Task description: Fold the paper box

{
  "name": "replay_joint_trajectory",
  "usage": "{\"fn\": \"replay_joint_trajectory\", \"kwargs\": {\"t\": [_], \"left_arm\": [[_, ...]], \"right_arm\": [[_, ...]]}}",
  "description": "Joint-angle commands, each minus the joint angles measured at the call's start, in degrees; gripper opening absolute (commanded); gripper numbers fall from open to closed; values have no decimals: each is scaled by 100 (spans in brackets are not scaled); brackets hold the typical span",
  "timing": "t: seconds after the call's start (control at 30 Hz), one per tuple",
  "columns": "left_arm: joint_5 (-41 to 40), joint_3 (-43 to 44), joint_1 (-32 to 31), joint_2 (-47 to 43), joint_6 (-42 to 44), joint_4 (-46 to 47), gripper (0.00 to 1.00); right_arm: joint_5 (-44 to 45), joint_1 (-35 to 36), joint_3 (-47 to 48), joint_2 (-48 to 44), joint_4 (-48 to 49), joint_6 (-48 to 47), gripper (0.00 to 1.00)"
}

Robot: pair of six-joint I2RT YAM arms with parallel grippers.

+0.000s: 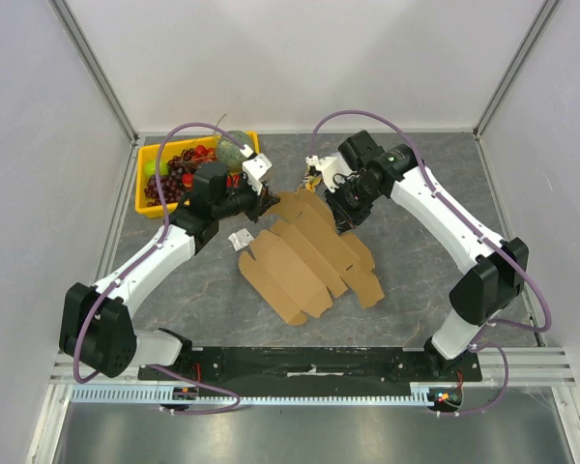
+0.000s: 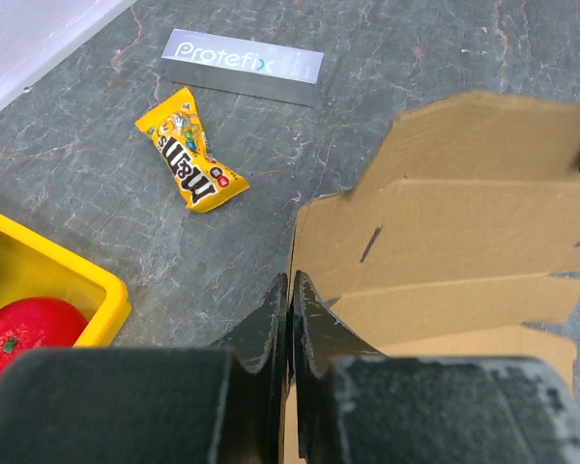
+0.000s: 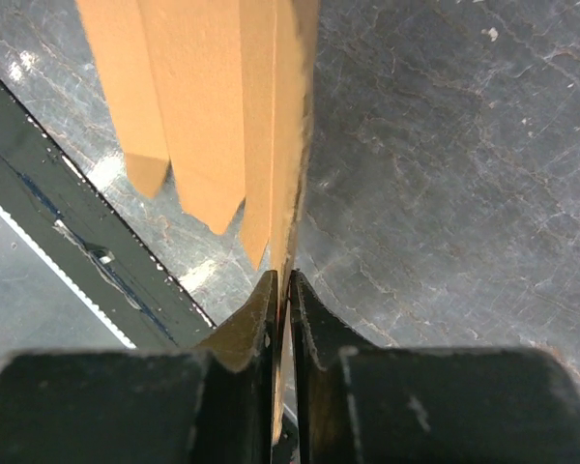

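The paper box (image 1: 309, 256), unfolded, is pinched at 2 far edges by the left gripper (image 2: 289, 292) and right gripper (image 3: 281, 287). The yellow tray (image 1: 143, 200), far left, is filled with fruit (image 1: 177, 177).

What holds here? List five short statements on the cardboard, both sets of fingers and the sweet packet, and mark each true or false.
1. The left fingers pinch an edge of the brown die-cut corrugated cardboard sheet. True.
2. The sheet is already a closed box. False: it is an unfolded sheet with its flaps spread.
3. The yellow sweet packet lies in the yellow plastic tray. False: it lies on the dark table, near the grey rectangular bar.
4. The right fingers are shut on the sheet's edge. True.
5. The tray holds a red fruit. True.
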Motion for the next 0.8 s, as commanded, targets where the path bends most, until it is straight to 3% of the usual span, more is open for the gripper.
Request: {"fn": "replay_joint_trajectory", "kwargs": {"t": [0.0,0.33,0.77], "left_arm": [[192,202,1,13,-87,102,4],[183,-35,-7,-13,-439,313,2],[42,-342,1,39,-834,444,2]], "right_arm": [[103,27,-113,-213,390,-24,18],[-73,27,-1432,-960,1945,125,25],[638,27,-2786,-1883,4178,582,32]]}}
